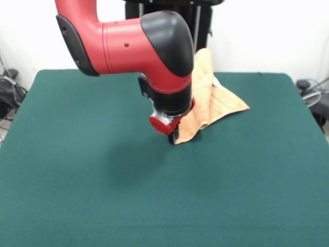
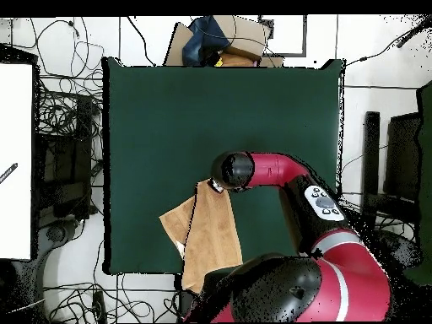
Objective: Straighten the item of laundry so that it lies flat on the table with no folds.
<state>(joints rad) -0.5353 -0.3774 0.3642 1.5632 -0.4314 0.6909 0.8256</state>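
The light orange-brown towel point(image 1: 216, 100) lies folded and bunched at the table's far side, right of centre. Part of it reaches past the table's far edge towards the pedestal. Its small white tag point(image 1: 217, 82) shows at the far side. My gripper point(image 1: 173, 138) is low over the green table point(image 1: 103, 195), and one towel corner is drawn tight to its tips, so it looks shut on that corner. The red wrist hides most of the fingers. In the overhead view the towel point(image 2: 211, 240) runs from the gripper point(image 2: 215, 186) to the table's point(image 2: 211, 101) bottom edge.
Cables and black gear point(image 1: 10, 92) lie off the table's left side, and more cables point(image 1: 311, 92) off its right. In the overhead view, boxes point(image 2: 224, 38) sit beyond the table's top edge and a white surface point(image 2: 17, 160) stands at the left.
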